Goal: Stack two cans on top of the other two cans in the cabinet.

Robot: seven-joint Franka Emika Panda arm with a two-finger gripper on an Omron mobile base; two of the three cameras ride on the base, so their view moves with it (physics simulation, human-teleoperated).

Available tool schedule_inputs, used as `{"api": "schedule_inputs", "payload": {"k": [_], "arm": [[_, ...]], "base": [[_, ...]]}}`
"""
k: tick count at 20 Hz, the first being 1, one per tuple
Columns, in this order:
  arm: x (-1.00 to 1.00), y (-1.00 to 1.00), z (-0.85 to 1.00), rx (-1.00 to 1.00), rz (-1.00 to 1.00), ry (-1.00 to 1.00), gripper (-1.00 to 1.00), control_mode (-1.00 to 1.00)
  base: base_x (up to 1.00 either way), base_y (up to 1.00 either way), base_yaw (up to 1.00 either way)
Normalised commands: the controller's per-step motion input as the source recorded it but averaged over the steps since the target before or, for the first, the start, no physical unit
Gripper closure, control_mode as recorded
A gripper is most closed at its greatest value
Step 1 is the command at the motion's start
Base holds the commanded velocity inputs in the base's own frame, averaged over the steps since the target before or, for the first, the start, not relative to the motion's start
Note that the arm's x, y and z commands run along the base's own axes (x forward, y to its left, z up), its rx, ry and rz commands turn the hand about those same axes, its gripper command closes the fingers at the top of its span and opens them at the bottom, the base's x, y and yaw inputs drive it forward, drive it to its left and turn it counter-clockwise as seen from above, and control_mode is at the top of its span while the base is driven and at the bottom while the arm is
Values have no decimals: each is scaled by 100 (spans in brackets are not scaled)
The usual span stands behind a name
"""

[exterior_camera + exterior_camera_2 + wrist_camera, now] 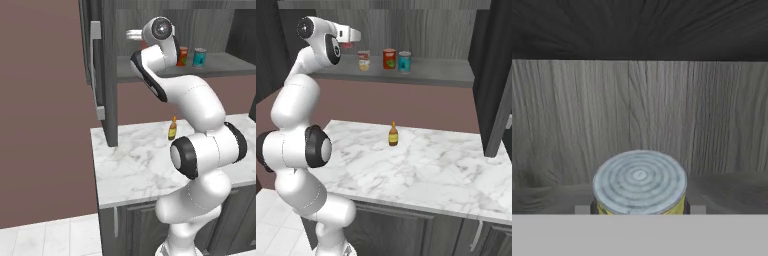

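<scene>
Readable text: you will find none in any view.
Can between the claw's fingers: ribbed silver lid and a yellow label edge, with no lettering you can read.
Cans farther along the shelf from the claw: cream-label can, red-orange can, teal-blue can; their labels are too small to read.
Amber bottle on the marble counter below the claw: label illegible.

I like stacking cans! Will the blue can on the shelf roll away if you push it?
Probably not: the teal-blue can stands upright on the shelf, so it would likely slide. A high push might tip it, then its round side could roll. It looks stiff.
</scene>
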Motion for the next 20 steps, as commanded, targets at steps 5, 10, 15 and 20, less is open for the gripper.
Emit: {"api": "schedule_inputs", "payload": {"k": [5, 10, 15, 20], "arm": [[-3, -32, -1, 0, -2, 0, 100, -100], [2, -30, -1, 0, 0, 0, 100, -100], [16, -18, 0, 0, 0, 0, 100, -100], [20, -20, -6, 2, 0, 0, 100, -100]], "base": [[0, 0, 0], [0, 0, 0], [0, 0, 0], [0, 0, 0]]}}
